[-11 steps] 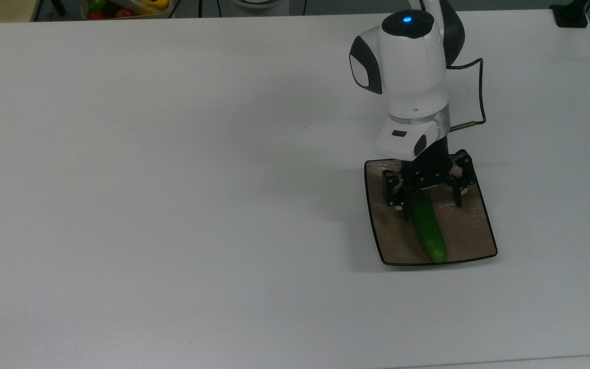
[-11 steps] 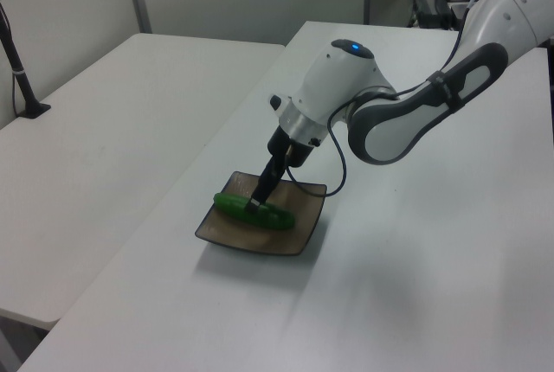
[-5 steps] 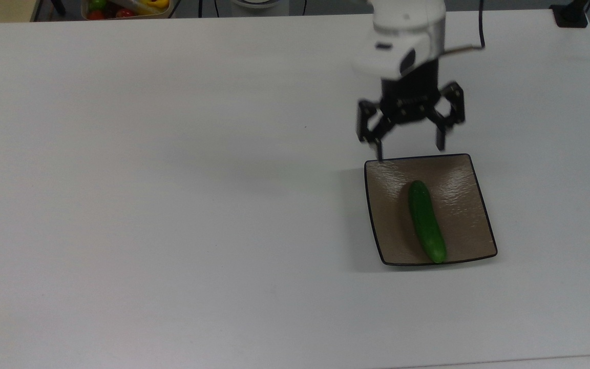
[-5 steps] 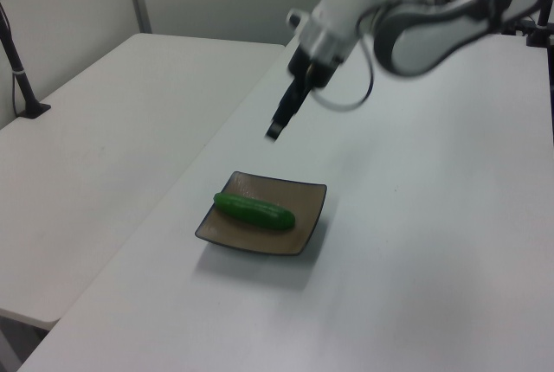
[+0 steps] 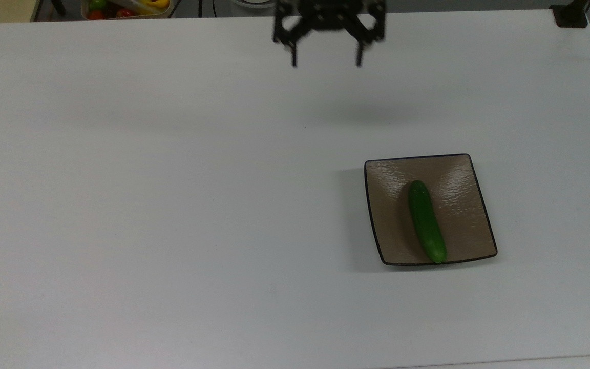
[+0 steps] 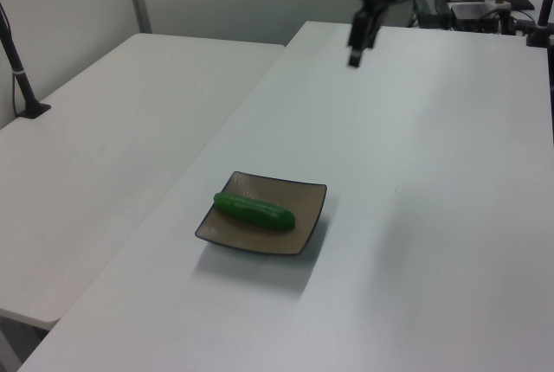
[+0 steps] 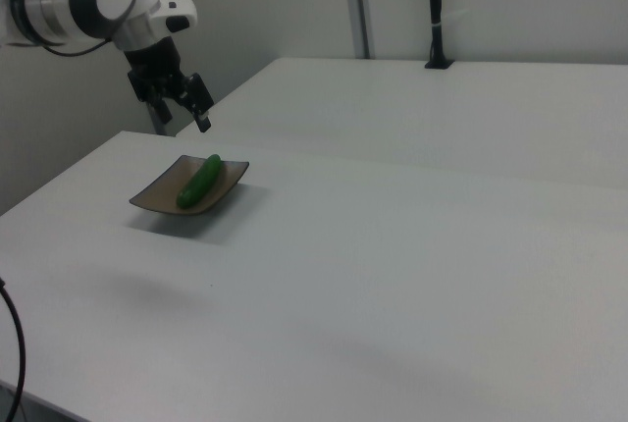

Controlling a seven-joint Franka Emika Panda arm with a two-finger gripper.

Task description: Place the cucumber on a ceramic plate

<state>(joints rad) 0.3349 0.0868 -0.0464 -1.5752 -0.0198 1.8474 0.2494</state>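
The dark green cucumber lies lengthwise on the square brown ceramic plate, slightly left of the plate's centre in the top view, its near end close to the rim. My gripper hangs open and empty high over the table's far edge, well away from the plate toward the top view's upper left. In the left view the gripper is far behind the cucumber and plate. In the right view the gripper floats above and behind the cucumber on the plate.
A bin of coloured toy produce sits beyond the table's far edge at the top view's upper left. A black clamp grips the far right corner. A second white table adjoins in the left view.
The gripper, open around the cucumber on the plate a second ago, has risen and drawn back toward the top view's upper left. The cucumber stays resting on the plate.
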